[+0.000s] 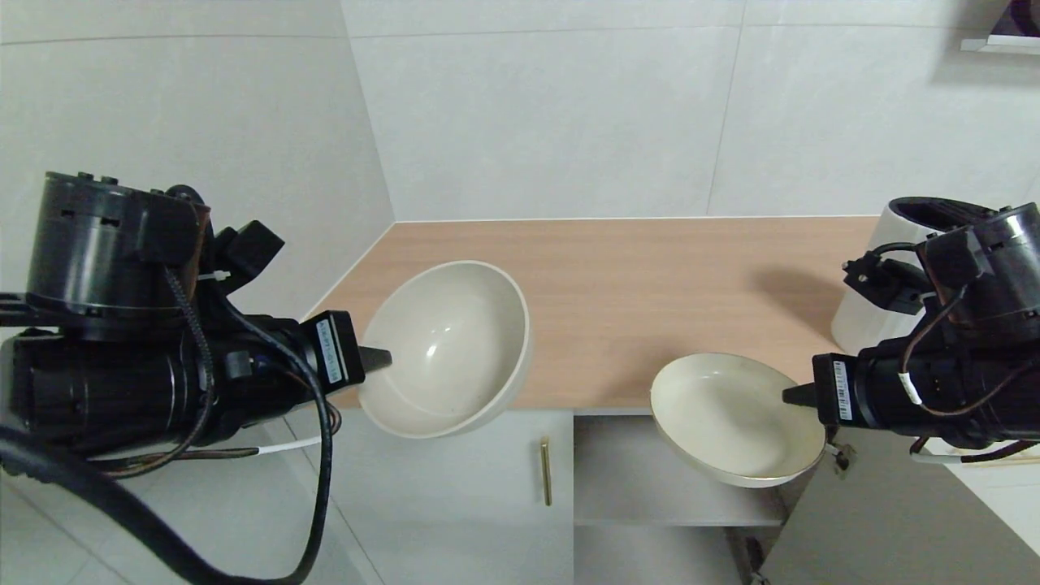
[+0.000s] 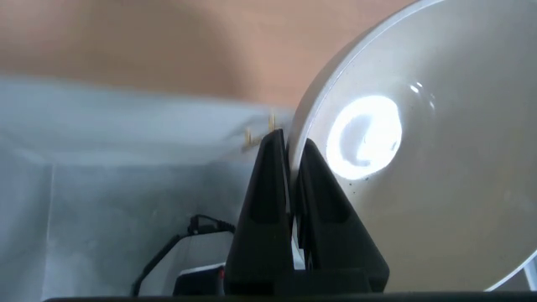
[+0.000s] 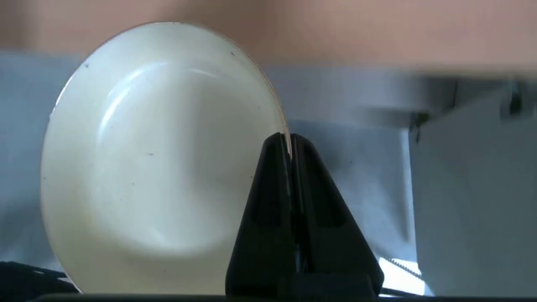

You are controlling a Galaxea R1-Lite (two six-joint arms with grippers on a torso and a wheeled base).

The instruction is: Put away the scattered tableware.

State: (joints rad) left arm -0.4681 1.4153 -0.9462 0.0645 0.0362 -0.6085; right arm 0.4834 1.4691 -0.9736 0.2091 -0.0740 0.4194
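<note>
1. At far left, we see the left gripper [image 1: 378, 357] [image 2: 290, 143] clamped on the rim of a deep off-white ceramic bowl [image 1: 443, 349] [image 2: 436, 151]. One finger is inside the rim and one outside.
2. The bowl hangs clear of any surface and is tipped on its side with its hollow towards us. It overlaps the front edge of the light wooden countertop [image 1: 634, 284] near the countertop's left corner, where the pale tiled wall [image 1: 536, 106] turns.
3. Below the bowl, we see a slim brass handle [image 1: 546, 471] standing upright on a closed white cabinet door [image 1: 455, 504].
4. Just right of that handle, an open cabinet compartment [image 1: 650, 479] shows a pale shelf under the countertop's edge.
5. A shallow cream ceramic plate [image 1: 735, 418] [image 3: 159, 143] is held in the air and tilted. It sits in front of the compartment's upper right corner, with its top edge overlapping the countertop's front.
6. The right gripper [image 1: 796, 396] [image 3: 289, 141] pinches the plate's right rim between closed fingers, and the rim's thin edge runs down between them.
7. At far right, a white cylindrical container [image 1: 869, 317] stands on the countertop behind the right arm, well apart from both dishes.
</note>
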